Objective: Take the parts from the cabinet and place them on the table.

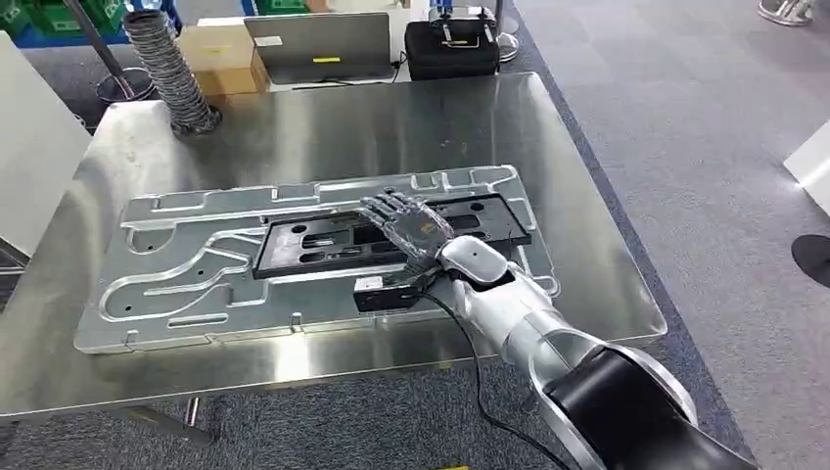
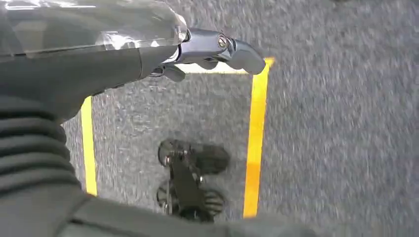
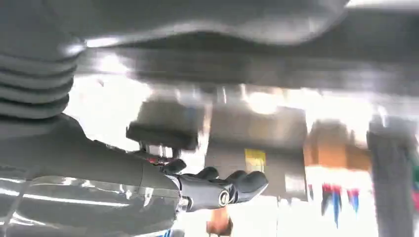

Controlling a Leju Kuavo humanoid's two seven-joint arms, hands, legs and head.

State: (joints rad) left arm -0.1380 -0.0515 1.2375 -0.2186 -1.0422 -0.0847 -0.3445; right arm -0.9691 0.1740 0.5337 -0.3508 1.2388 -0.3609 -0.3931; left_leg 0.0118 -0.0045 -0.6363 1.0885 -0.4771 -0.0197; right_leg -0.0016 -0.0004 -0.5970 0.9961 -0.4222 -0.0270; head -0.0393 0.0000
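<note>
A large silver machined plate (image 1: 196,279) lies flat across the steel table (image 1: 294,127). On top of it, right of its middle, rests a long black slotted part (image 1: 313,245). My right hand (image 1: 411,230) is stretched palm-down over the right half of the black part, fingers spread and straight, gripping nothing. The right wrist view shows that same hand (image 3: 217,190) close over blurred metal. My left hand (image 2: 212,49) hangs at my side above the carpet, holding nothing, its fingers loosely apart.
At the table's far edge stand a ribbed grey hose (image 1: 171,69), a cardboard box (image 1: 225,54), a grey laptop (image 1: 318,44) and a black case (image 1: 450,44). Grey carpet lies to the right of the table. Yellow floor tape (image 2: 254,138) runs below my left hand.
</note>
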